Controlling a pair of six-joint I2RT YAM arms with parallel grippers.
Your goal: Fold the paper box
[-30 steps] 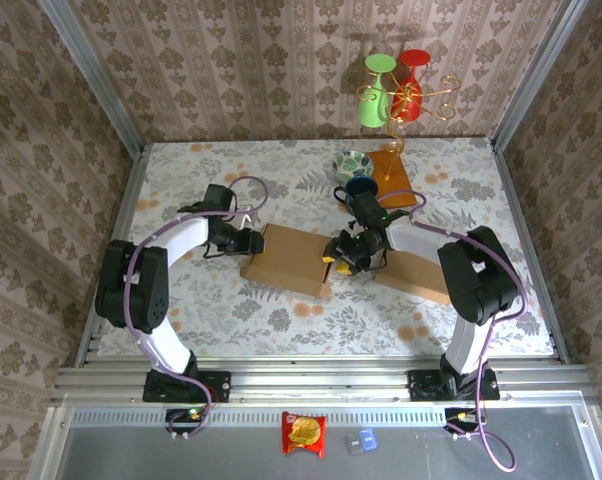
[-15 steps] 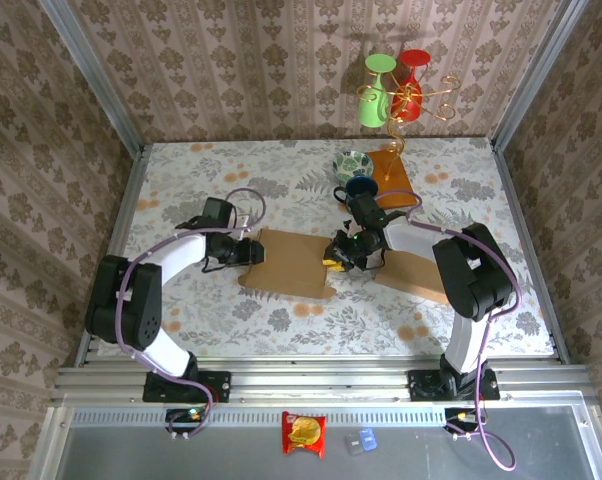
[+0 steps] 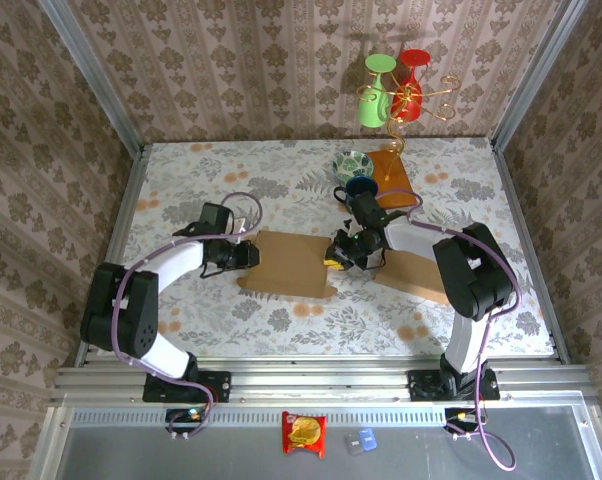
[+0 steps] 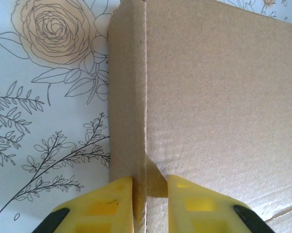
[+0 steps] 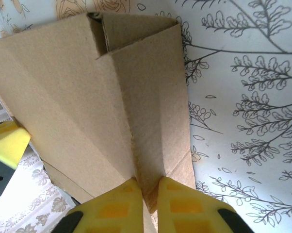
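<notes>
The brown paper box (image 3: 286,265) lies flat at the table's middle, with a side flap raised at each end. My left gripper (image 3: 249,256) is at its left end. In the left wrist view the upright left flap (image 4: 126,97) runs between the yellow fingers of my left gripper (image 4: 150,182); the left finger touches it and a narrow gap remains at the right finger (image 4: 199,204). My right gripper (image 3: 339,252) is at the box's right end. In the right wrist view my right gripper (image 5: 150,182) is slightly open around the folded right flap (image 5: 151,111).
A second flat cardboard piece (image 3: 416,275) lies under the right arm. Behind it are an orange sheet (image 3: 393,178), a dark blue cup (image 3: 360,187) and a patterned bowl (image 3: 352,163). A wire stand with green and red glasses (image 3: 391,90) stands at the back wall.
The left gripper has slid in over the box's left flap and narrowed its jaws. The right gripper has narrowed around the right flap. The box has turned slightly, now lying more level.
</notes>
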